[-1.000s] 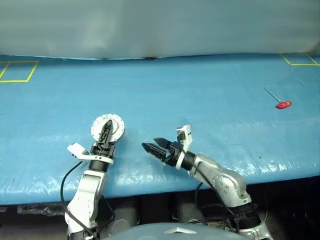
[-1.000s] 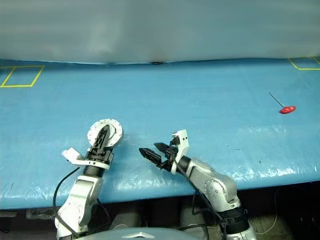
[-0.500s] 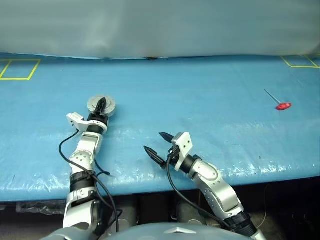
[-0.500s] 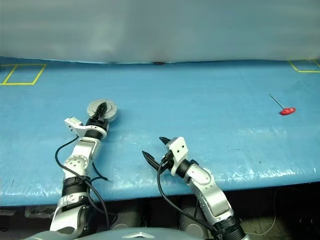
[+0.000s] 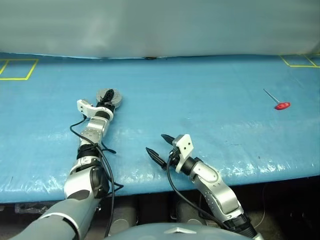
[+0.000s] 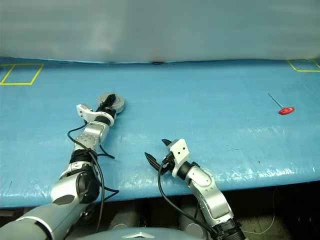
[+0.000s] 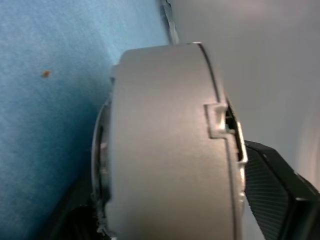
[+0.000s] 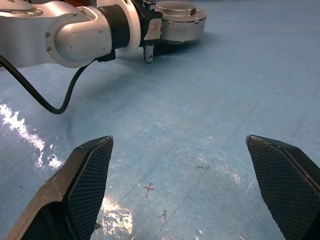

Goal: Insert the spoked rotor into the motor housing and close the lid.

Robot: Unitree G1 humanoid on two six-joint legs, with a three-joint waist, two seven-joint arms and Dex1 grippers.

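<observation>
Left gripper [image 5: 107, 95] at motor housing [image 5: 113, 97] on blue table [image 5: 200, 100]; right gripper [image 5: 161, 146] spread wide, red-handled tool [image 5: 278, 101] far right

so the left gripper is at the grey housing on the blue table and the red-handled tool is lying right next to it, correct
Not quite. The left gripper is at the motor housing on the blue table, but the red-handled tool lies far off toward the table's right side, well apart from the housing. The left eye view shows this.

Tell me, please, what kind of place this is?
Probably a robot test bench in a lab or workshop. A wide table wears a blue plastic cover with yellow tape squares, a red-handled tool lies on it, and a grey motor part sits there.
</observation>
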